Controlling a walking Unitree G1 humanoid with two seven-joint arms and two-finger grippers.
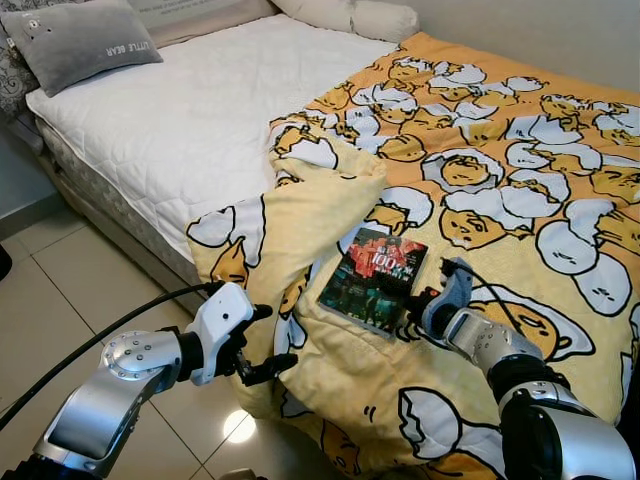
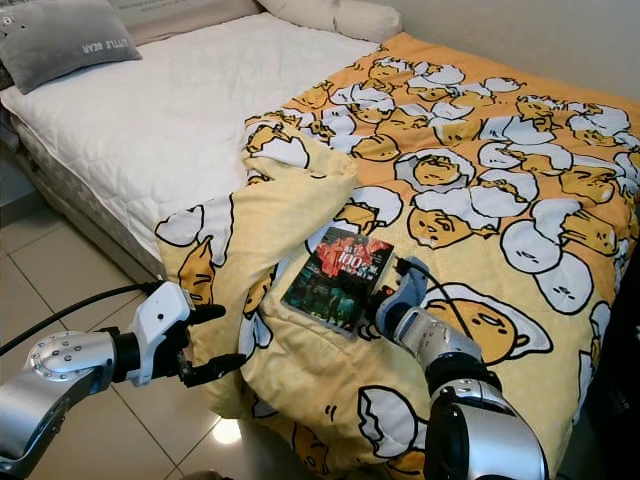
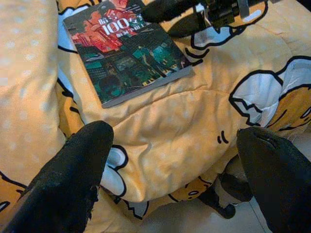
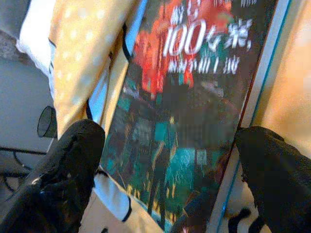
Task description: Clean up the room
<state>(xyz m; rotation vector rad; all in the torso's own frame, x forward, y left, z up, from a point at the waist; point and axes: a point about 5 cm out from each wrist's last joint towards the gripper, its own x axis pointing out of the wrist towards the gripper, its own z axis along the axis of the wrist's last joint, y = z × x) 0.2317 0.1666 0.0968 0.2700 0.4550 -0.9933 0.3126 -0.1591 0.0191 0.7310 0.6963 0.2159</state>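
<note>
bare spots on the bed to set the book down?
Free: the white mattress between the grey pillow and the yellow blanket. Flat blanket past the book also works. Crowded: the blanket's bunched fold beside the book, with the left gripper nearby.

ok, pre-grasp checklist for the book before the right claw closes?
1. Book lies flat on the duvet: ok.
2. Right claw open, at the book's near corner: ok.
3. Right claw's fingers straddle the book: ok by the wrist view.
4. A finger under the book's edge: cannot tell.
5. Left claw open, off the book, near the hanging duvet edge: ok.
6. Nothing lying on the cover: ok.
</note>
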